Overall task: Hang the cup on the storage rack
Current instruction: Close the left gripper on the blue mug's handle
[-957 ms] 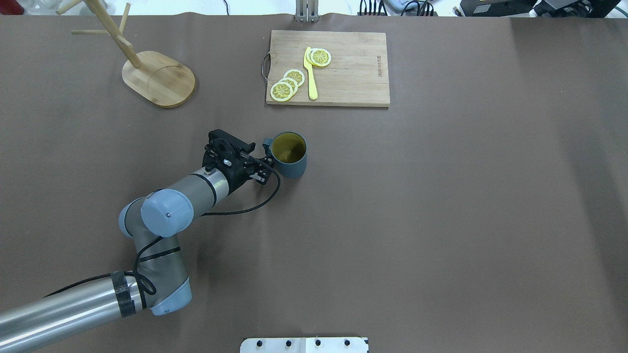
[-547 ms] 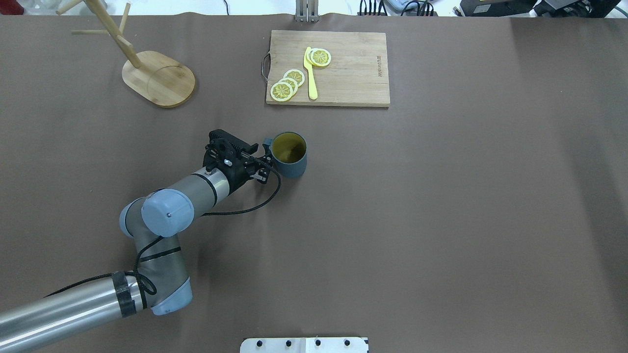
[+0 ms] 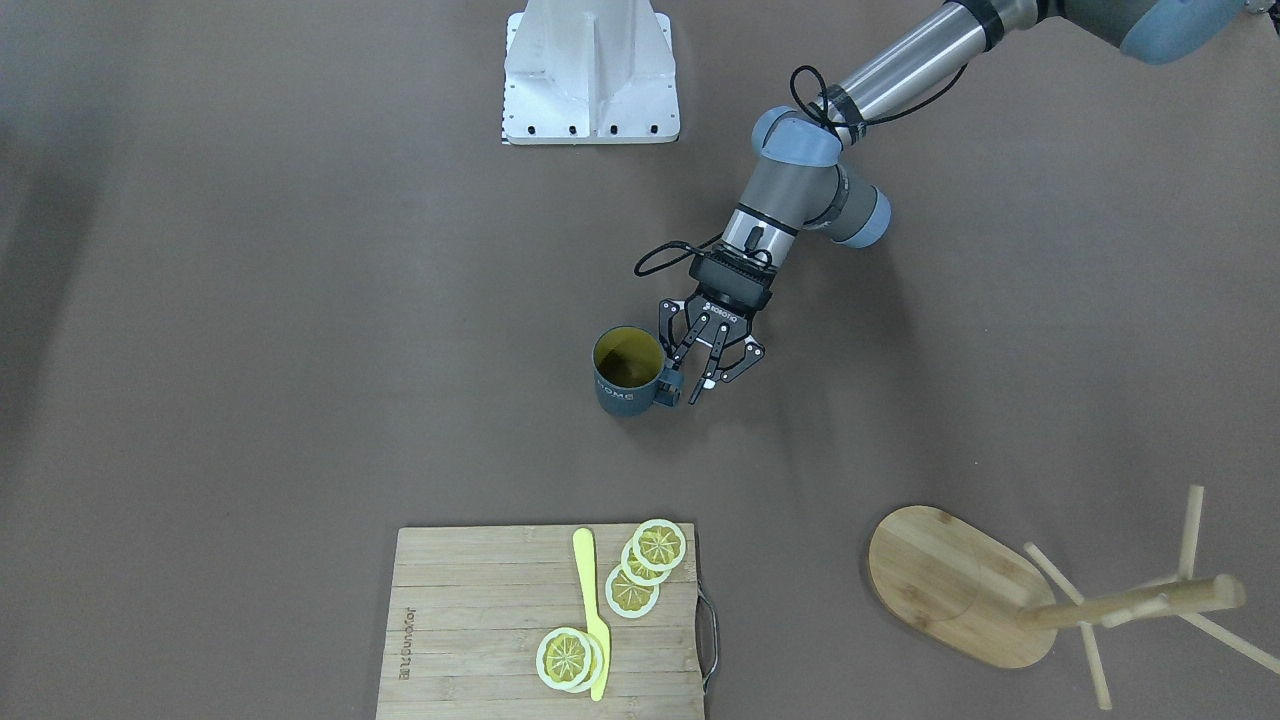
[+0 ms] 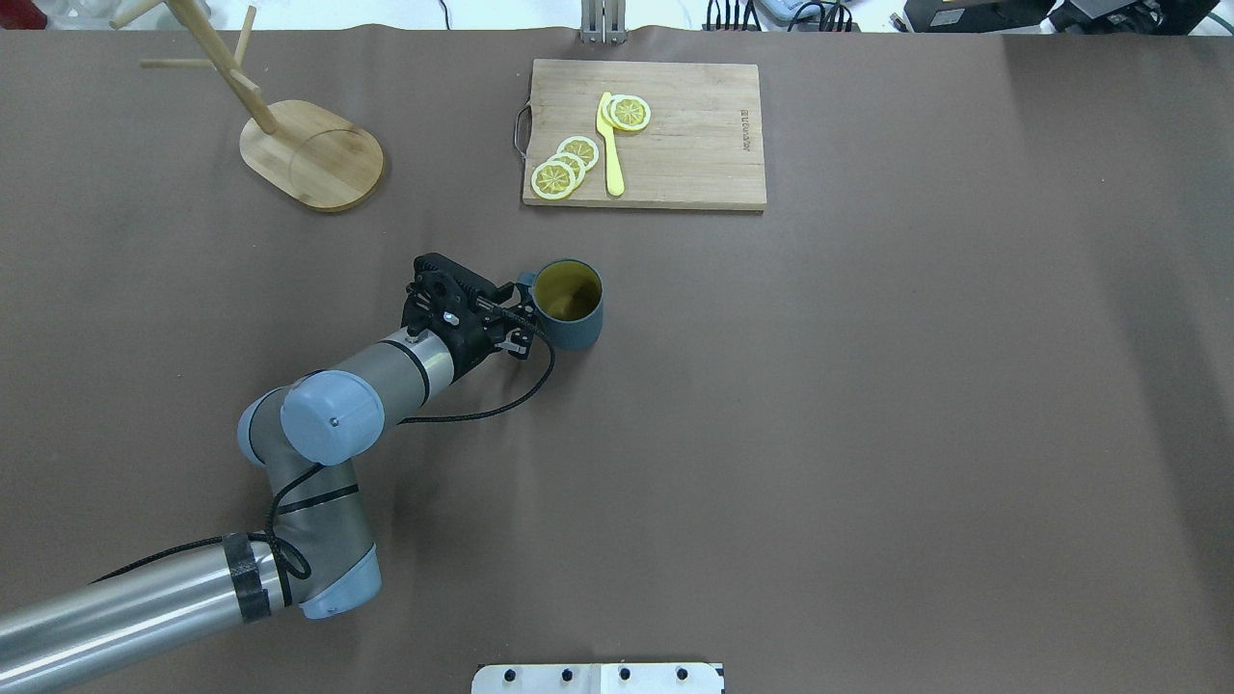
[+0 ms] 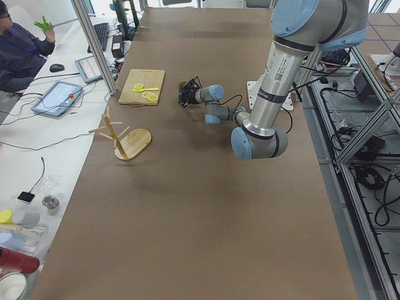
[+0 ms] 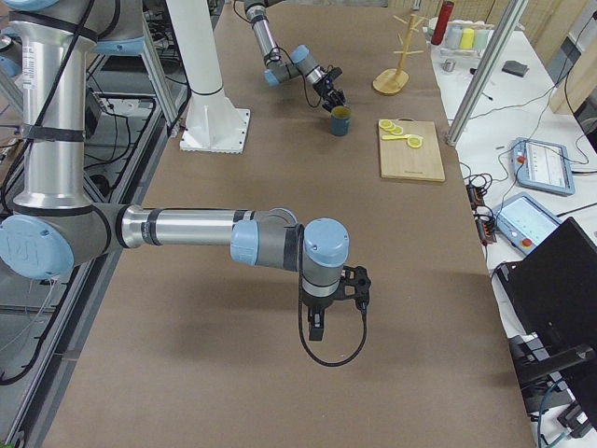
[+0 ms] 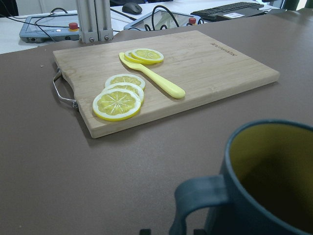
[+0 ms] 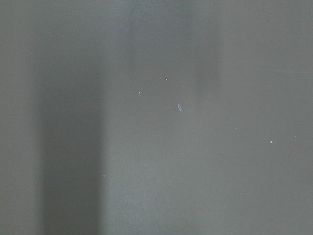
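Note:
The slate-blue cup stands upright at mid-table, yellow-olive inside, handle turned towards my left gripper. That gripper is closing, low over the table, its fingertips right at the handle; whether they touch it I cannot tell. In the left wrist view the cup and its handle fill the lower right. The wooden storage rack stands upright at the far left with bare pegs; it also shows in the front view. My right gripper hangs over bare table far from the cup; I cannot tell whether it is open or shut.
A bamboo cutting board with lemon slices and a yellow knife lies beyond the cup. Brown table cover lies between the cup and the rack. An operator sits past the far edge.
My left arm has crept slightly forward towards the cup's handle. The cup has not moved.

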`<state>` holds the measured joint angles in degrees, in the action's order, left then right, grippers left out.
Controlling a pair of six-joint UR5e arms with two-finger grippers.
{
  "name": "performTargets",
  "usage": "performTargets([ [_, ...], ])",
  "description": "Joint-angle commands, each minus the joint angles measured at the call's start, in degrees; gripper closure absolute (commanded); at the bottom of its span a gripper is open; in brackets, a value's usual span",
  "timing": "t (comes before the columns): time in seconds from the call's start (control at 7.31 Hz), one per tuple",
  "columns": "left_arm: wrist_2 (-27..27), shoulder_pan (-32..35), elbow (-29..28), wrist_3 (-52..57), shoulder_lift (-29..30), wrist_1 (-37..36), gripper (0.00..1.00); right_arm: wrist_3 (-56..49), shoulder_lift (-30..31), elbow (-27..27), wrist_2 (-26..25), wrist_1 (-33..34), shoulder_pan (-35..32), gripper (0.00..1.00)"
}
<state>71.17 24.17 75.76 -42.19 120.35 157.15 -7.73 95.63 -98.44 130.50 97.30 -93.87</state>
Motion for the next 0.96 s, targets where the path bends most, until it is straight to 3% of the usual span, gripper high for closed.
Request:
performTargets([
  [0.0, -0.07, 0.0, 0.0, 0.0, 0.5, 0.0, 0.6, 0.0, 0.0, 0.0, 0.02, 0.0, 0.0, 0.0],
  [0.55, -0.07, 0.0, -0.18, 0.0, 0.68, 0.0, 0.71, 0.0, 0.0, 0.0, 0.11, 0.0, 0.09, 0.0],
  [0.82, 0.02, 0.0, 0.0, -0.09, 0.76, 0.0, 0.88, 0.09, -0.09, 0.0, 0.19, 0.0, 0.09, 0.0],
])
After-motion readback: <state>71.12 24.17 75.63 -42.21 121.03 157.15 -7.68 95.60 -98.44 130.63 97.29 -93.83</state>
